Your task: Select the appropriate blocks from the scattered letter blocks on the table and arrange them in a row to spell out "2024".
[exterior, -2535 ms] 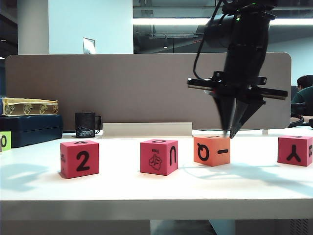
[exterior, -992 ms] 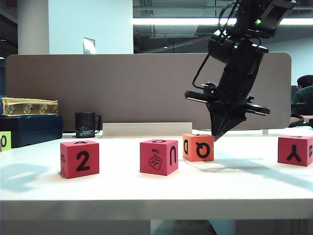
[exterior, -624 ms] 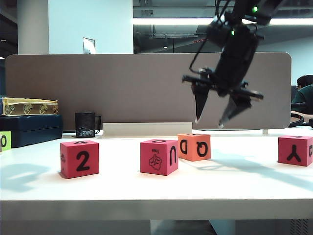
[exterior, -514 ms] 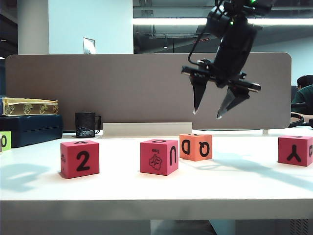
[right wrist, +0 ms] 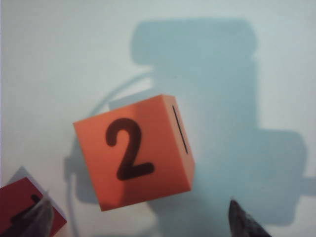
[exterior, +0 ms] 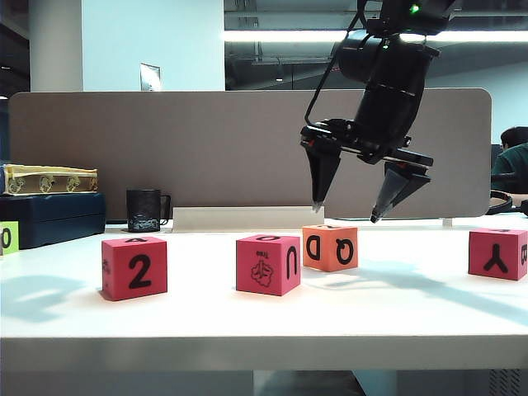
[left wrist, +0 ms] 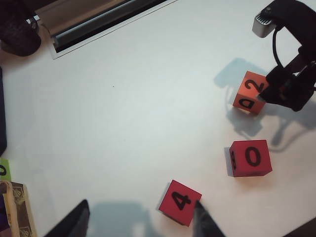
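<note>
A lime-green block [exterior: 8, 238] marked 0 sits at the far left edge, beside a dark box [exterior: 51, 216] and a black mug [exterior: 145, 210]. On the white table [exterior: 247, 318], a pink-red block showing 2 [exterior: 134, 267] stands left, then a pink-red block with a tree drawing and U [exterior: 268, 264], then the orange block [exterior: 329, 247] (its top face reads 2 in the right wrist view [right wrist: 134, 150]). Above the orange block hangs the right gripper [exterior: 346, 211], jaws spread wide, holding nothing. A pink-red Y block [exterior: 497, 254] rests far right. The left gripper [left wrist: 140, 219] hovers high over the table, fingers parted and empty, near the block marked 4 [left wrist: 180, 202].
</note>
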Available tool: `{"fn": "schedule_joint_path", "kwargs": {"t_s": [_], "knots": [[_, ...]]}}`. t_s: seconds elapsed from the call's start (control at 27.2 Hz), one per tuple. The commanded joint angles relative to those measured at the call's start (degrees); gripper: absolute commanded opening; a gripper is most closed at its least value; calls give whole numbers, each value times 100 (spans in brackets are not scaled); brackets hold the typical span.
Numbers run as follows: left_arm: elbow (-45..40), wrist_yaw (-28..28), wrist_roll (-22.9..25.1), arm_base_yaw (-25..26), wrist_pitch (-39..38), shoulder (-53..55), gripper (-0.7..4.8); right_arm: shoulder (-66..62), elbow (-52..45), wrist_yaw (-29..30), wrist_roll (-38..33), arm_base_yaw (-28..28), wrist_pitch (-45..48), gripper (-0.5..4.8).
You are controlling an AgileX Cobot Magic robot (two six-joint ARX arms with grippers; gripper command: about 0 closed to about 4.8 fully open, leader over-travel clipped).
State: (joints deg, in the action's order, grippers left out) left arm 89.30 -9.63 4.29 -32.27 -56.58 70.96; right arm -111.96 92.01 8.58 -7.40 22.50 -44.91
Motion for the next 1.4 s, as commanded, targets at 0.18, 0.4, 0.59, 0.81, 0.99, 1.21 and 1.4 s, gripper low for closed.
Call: {"fn": "schedule_joint_path", "kwargs": {"t_s": [0.18, 0.4, 0.59, 0.81, 0.99, 1.21, 1.4], "knots": [[20, 2, 15, -9, 52, -24, 263, -142, 33, -116, 343, 52, 133, 479], [20, 2, 17, -9, 52, -24, 263, -315, 33, -120, 614, 98, 365, 479], [20, 0, 17, -9, 50, -24, 263, -420, 35, -120, 612, 116, 531, 436], [20, 2, 17, -9, 50, -24, 263, -568, 33, -101, 612, 118, 446, 360], [20, 2, 20, -9, 50, -24, 263, -570, 42, -114, 610, 120, 490, 205], [20, 2, 20, -9, 50, -24, 263, -551, 42, -96, 605, 120, 313, 143], [20, 2, 22, -9, 55, -24, 263, -214, 42, -96, 586, 120, -284, 143]]}}
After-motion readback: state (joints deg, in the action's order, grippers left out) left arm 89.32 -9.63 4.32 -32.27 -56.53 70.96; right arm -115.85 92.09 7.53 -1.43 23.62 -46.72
